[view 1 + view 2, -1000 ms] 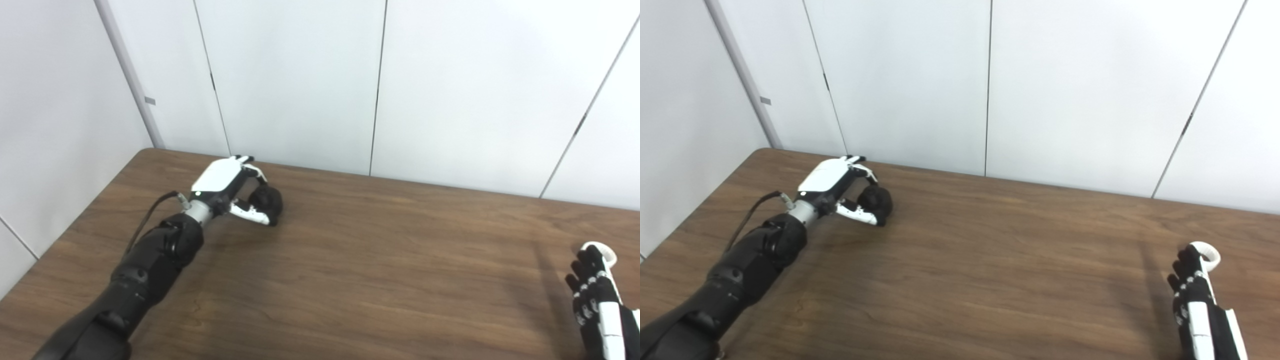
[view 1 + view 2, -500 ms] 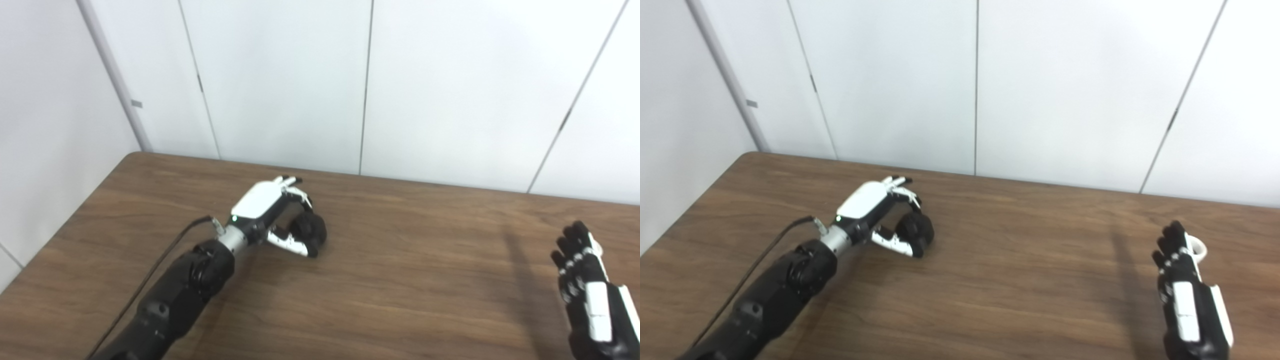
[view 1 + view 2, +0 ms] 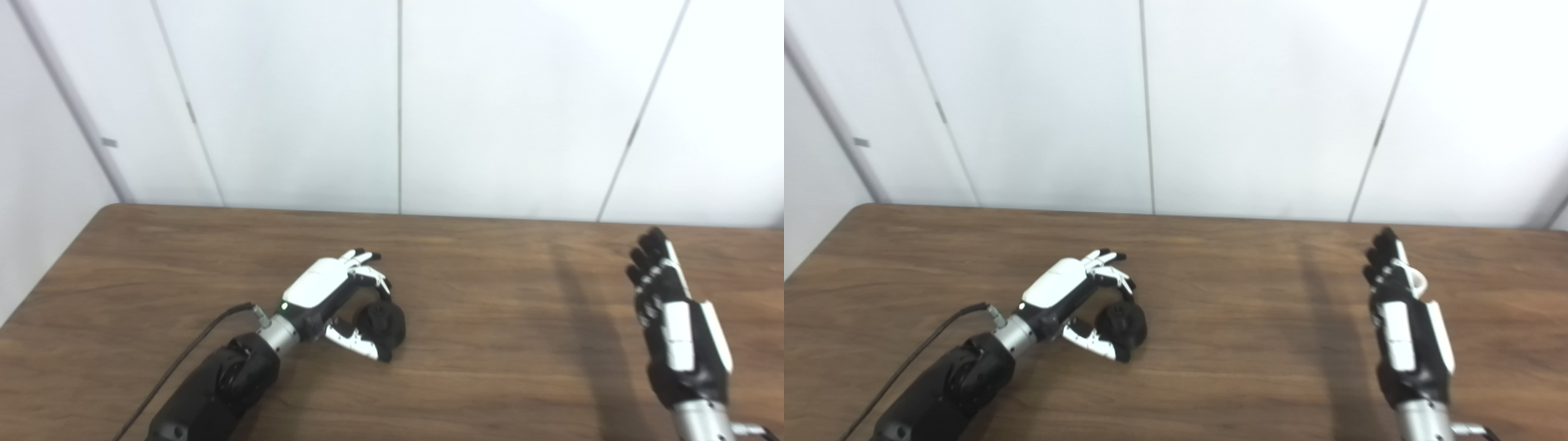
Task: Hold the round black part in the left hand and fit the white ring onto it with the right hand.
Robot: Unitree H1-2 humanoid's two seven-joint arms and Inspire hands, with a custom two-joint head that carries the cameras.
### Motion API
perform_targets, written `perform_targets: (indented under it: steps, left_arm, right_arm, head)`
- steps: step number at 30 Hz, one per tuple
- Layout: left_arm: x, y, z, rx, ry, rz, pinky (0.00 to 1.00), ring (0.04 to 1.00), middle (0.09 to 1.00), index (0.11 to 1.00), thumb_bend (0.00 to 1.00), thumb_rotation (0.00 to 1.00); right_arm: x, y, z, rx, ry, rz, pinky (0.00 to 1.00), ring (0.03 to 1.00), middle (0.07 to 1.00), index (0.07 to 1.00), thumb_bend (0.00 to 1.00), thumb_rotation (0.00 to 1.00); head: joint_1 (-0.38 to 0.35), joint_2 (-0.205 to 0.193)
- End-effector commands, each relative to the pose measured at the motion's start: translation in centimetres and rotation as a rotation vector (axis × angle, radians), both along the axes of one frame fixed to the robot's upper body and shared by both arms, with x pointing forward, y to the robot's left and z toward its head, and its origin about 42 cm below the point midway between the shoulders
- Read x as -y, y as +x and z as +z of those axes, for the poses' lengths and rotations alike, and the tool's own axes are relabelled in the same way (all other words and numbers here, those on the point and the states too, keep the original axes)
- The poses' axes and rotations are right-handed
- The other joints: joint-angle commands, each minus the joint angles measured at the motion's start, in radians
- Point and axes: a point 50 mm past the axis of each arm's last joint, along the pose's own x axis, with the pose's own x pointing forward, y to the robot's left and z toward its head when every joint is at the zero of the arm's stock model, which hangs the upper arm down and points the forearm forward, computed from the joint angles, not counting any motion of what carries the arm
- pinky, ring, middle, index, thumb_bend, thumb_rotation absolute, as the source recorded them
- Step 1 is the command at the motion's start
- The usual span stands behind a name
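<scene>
Left eye view is showing your left hand lying low on the wooden table, its fingers and thumb curling around the round black part — clamped on it from both sides, with the part apparently resting on the wood or just above it. That grip is making sense for the job: the part's knobbed face is turning upward, where a ring could be brought to it. Your right hand is standing well apart on the far side, raised edge-on with its fingers stretched upward and close together. In the right eye view a small curve of the white ring is peeking out just behind those fingers; whether the thumb is pinching it or it is merely lying on the table beyond, you cannot tell from either camera. So the holding half of the task is looking settled, while the fitting half is not begun. My judgement is that you are needing a sure hold on the ring first — then a long, level carry across to the black part.
</scene>
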Motion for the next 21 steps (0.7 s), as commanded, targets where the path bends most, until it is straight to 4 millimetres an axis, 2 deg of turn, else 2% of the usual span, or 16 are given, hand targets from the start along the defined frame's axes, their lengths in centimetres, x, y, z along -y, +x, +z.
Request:
perform_targets:
  steps: [1,5,15,21]
  left_arm:
    - [0.9,0.4,2.0,0.056,-0.038,-0.046,1.0,0.958,0.743,0.481,0.52,0.06]
    - [2.1,-0.1,1.6,0.043,-0.047,-0.081,1.0,0.96,0.744,0.481,0.52,0.06]
    - [5.0,-0.9,0.9,0.017,-0.061,-0.165,1.0,0.957,0.737,0.481,0.52,0.06]
    - [6.2,-1.1,0.7,0.017,-0.062,-0.19,1.0,0.954,0.732,0.48,0.52,0.06]
  right_arm:
    - [-0.7,0.3,2.1,0.095,-0.004,0.004,1.0,0.987,0.993,1.0,0.66,0.9]
    - [-1.1,0.2,2.4,0.109,-0.002,0.002,1.0,0.982,0.986,1.0,0.64,0.89]
    - [-1.5,-0.2,3.1,0.128,-0.032,-0.014,1.0,0.977,0.997,1.0,0.66,0.94]
    - [-1.7,-0.4,3.4,0.139,-0.024,-0.022,1.0,0.971,0.991,1.0,0.67,0.91]
  head:
    - [-0.003,0.001]
    - [-0.023,0.003]
    - [-0.078,0.007]
    - [-0.101,0.01]
